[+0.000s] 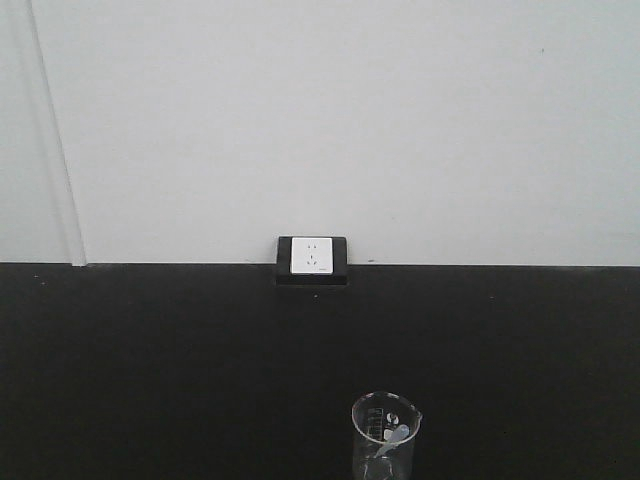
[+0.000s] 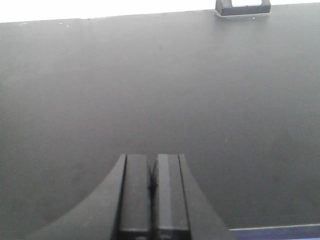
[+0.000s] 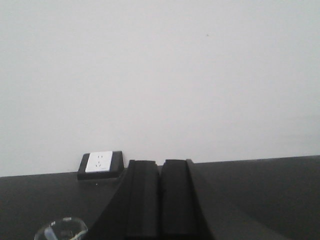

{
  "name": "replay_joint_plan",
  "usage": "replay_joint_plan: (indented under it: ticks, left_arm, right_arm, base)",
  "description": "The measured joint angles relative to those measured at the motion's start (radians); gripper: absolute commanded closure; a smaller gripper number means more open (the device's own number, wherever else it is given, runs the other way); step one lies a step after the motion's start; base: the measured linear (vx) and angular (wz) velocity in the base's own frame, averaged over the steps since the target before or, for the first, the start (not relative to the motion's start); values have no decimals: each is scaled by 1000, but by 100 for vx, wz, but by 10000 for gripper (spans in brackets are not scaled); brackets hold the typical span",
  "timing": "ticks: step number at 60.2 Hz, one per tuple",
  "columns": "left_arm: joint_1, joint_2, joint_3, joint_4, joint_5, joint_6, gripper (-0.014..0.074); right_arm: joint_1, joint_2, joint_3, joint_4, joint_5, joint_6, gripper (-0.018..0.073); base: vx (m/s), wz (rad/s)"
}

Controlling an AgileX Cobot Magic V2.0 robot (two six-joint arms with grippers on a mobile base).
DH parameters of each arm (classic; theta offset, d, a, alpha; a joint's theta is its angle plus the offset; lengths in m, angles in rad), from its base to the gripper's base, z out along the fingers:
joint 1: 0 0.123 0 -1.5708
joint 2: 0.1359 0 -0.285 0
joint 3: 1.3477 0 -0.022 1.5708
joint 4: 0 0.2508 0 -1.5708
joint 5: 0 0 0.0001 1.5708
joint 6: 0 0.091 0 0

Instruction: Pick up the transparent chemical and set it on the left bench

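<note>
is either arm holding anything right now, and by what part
Nothing is held. The left gripper and the right gripper both have their jaws shut on nothing; the beaker stands free on the black worktop.

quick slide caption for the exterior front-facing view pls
Clear glass beaker holding a dropper stands on the black worktop, in front of a white wall socket.

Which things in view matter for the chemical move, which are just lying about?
Job: transparent chemical, left end effector (shut), right end effector (shut). Left bench not in view.
Lying about: wall socket, black worktop under the chemical.
</note>
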Motion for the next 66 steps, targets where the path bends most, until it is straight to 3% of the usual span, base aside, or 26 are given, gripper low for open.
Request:
replay_joint_plan:
  ticks: [17,35,46,61,66]
  left_arm:
    - [0,0,0,0,0,0,600]
    - [0,0,0,0,0,0,600]
    - [0,0,0,0,0,0,600]
    - [0,0,0,0,0,0,600]
    - [0,0,0,0,0,0,600]
  right_arm:
    - [0,412,-274,2,-15,4,567]
    - [0,613,-335,42,-10,57,519]
    - [0,652,-335,40,-5,56,358]
    - [0,686,-335,-5,-17,48,-31]
    - [0,698,-335,-11,-60,48,-110]
  base:
    - [0,0]
    - [0,0]
    - [0,0]
    - [0,0]
    - [0,0]
